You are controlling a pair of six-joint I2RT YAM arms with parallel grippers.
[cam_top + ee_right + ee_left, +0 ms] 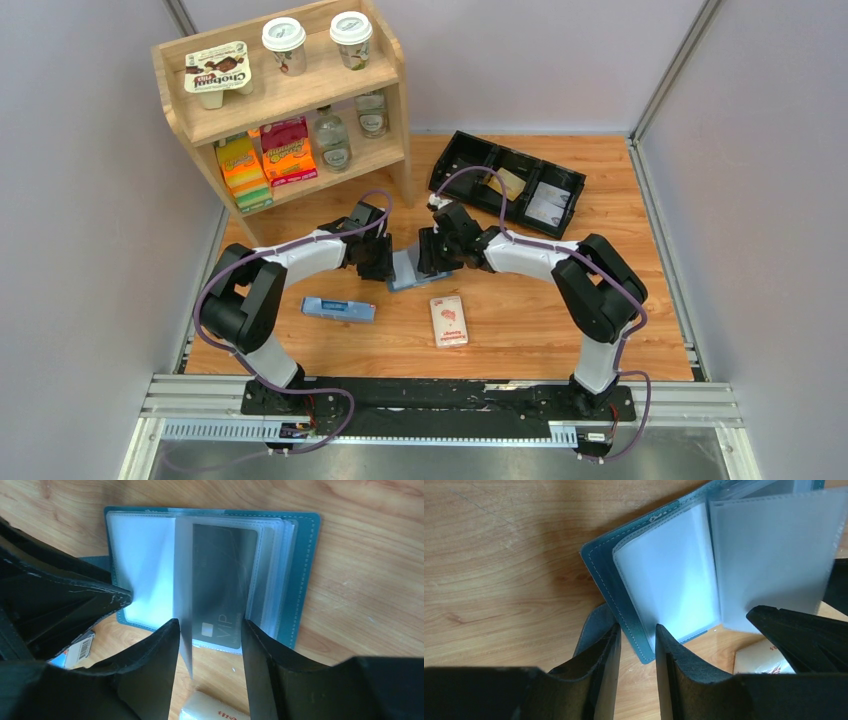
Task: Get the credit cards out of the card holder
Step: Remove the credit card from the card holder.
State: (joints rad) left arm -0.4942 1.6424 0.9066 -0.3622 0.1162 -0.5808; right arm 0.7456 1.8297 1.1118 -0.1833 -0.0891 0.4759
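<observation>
The light blue card holder lies open on the table between my two grippers, its clear sleeves fanned out. A dark grey credit card marked VIP sits inside one sleeve. My left gripper is open and straddles the holder's near corner; one fingertip rests at the edge of a sleeve. My right gripper is open at the holder's other side. A clear sleeve leaf stands on edge between its fingers, against the left one, unclamped.
A white pack with red print and a long pale blue box lie in front of the holder. A black compartment tray with flat pieces in it stands at the back right. A wooden shelf with cups and boxes stands at the back left.
</observation>
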